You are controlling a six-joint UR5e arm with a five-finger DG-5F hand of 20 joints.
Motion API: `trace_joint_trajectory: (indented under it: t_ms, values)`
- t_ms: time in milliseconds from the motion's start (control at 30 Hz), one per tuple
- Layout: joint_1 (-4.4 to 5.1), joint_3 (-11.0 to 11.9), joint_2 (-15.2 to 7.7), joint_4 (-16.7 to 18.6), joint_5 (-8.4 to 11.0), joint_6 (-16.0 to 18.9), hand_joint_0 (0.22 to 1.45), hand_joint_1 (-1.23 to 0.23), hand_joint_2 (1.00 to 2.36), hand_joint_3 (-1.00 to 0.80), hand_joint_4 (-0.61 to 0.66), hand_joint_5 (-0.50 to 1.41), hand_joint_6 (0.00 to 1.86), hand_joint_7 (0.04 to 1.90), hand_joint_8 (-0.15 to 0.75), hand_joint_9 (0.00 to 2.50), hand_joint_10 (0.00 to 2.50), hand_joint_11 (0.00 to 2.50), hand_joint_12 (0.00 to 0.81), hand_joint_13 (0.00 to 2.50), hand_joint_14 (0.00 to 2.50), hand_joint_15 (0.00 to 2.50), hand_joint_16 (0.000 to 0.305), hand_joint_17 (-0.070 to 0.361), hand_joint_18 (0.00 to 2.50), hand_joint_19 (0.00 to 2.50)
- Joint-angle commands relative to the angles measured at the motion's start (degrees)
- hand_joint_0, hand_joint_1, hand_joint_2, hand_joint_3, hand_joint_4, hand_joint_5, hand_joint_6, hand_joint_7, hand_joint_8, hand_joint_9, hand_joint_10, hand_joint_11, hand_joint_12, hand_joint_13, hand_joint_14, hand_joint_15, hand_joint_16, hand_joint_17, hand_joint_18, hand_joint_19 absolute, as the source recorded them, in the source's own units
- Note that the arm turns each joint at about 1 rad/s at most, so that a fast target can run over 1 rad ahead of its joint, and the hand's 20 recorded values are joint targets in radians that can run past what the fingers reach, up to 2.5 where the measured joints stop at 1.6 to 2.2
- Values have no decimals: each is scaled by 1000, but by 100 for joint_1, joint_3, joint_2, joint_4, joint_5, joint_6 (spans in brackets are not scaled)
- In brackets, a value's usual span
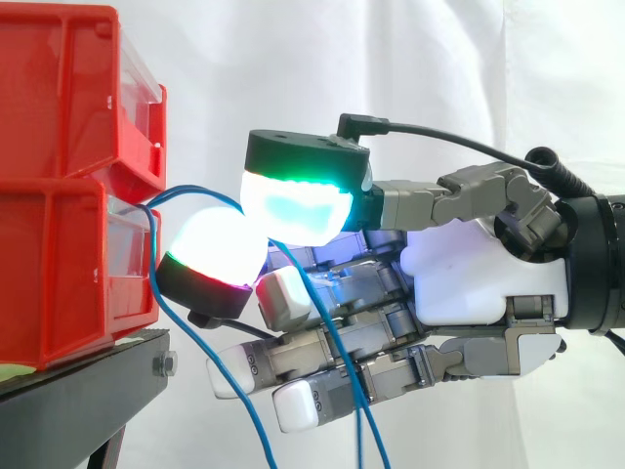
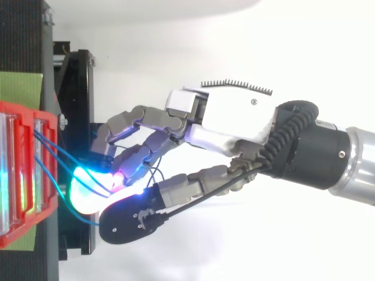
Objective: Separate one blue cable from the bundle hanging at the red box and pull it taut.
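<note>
The arm [image 2: 357, 170] comes in from the right edge of the frame, wrist level. The hand [image 1: 469, 283] reaches toward the left. Two glowing fingers [image 1: 293, 200] meet tip to tip at centre left, pinching a blue cable [image 1: 200, 191]. The other fingers lie half-bent beneath them.

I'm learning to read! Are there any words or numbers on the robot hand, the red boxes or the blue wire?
On the hand: small dark marks on the pale finger segments, too small to read.
On the red bins: no words or numbers to be seen.
On the blue cable pinched by the hand: none.
So there is nothing here that can be read.
</note>
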Motion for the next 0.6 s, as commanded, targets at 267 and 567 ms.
trace_joint_trajectory:
  t_ms: [267, 567]
  values:
    - [0, -9, 0, 2, 2, 1, 721, -890, 1000, -500, 203, -217, 919, 812, 387, 1006, 11, 1088, 391, 857, 17, 532, 50, 113, 830, 519]
    - [9, -17, 0, -7, -6, 1, 611, -576, 1000, -500, 182, -196, 893, 844, 396, 1039, 13, 1045, 403, 883, 18, 548, 52, 117, 841, 579]
